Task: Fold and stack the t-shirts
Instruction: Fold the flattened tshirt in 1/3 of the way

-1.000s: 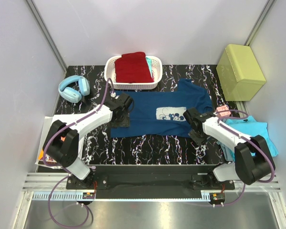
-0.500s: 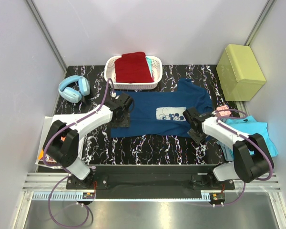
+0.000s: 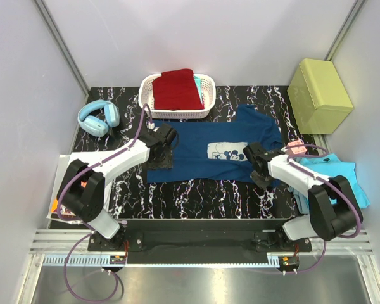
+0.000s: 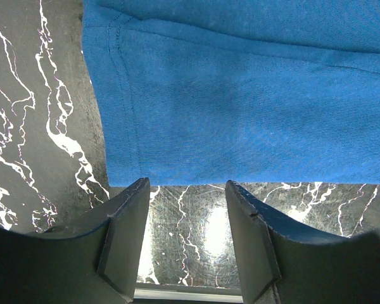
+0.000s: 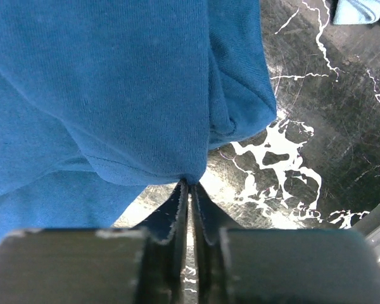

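From above, the navy t-shirt [image 3: 202, 152] lay spread flat across the middle of the black marbled table [image 3: 196, 196], one sleeve reaching toward the far right. Its chest carried a white cartoon-mouse print [image 3: 223, 151]; any lettering in it was too small to read. Behind it a white basket [image 3: 206, 111] held the folded dark red t-shirt [image 3: 176, 90]. The turquoise t-shirt [image 3: 342, 174] sat bunched at the right edge of the table, beside the right arm. Pale blue headphones [image 3: 98, 118] rested at the far left, and a yellow-green box [image 3: 320, 87] stood at the far right. The left gripper [image 3: 161, 147] was over the shirt's left edge and the right gripper [image 3: 256, 159] at its right edge, near the print.

In the left wrist view, the two dark fingers [image 4: 123, 234] stood well apart, their tips just at the shirt's lower edge near a stitched hem corner. Bare table showed between them, with no cloth in the gap.

In the right wrist view, the fingers [image 5: 168, 218] were pressed almost together. A small point of blue cloth, where a fold of the shirt's edge came down, was pinched between their tips. A turned-over flap of the shirt lay just right of the pinch, and a scrap of turquoise cloth showed in the top right corner.
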Robot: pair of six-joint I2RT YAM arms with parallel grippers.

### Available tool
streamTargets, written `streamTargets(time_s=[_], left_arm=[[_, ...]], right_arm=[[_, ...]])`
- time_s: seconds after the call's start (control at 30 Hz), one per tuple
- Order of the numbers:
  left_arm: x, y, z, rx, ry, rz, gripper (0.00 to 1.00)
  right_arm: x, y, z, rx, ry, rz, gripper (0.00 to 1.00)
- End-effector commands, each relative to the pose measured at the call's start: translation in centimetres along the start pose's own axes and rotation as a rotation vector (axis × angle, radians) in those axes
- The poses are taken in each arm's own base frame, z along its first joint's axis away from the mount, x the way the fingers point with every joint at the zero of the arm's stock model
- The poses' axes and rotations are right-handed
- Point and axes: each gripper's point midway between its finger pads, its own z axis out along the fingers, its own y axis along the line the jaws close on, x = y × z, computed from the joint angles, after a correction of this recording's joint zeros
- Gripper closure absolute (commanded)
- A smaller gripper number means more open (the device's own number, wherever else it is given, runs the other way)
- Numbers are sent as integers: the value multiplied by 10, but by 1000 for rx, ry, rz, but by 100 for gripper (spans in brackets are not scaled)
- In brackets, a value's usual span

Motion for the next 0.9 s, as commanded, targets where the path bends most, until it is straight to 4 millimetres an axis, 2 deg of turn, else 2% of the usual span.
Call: streamTargets(time_s=[0.0,0.13,0.4,0.47,0.57,0.87], left_arm=[[-6,-9,-1,31,-19,8,45],[-6,-9,-1,34,-20,7,45],[-8,-12,-1,34,-19,11,45],[-8,-13,0,37,-18,11,45],[-9,-15,-1,39,-19,14,45],[-8,-11,-4,30,-25,18,45]], right_arm=[[-11,-1,4,9,-58,7,99],[-17,6,-5,-23,-73,-13,100],[-69,31,-59,-160,-230,-12,100],[-76,37,-68,-181,-245,-19,100],[-84,45,-74,-191,-270,-32,100],[-99,64,-64,-135,-320,-93,100]])
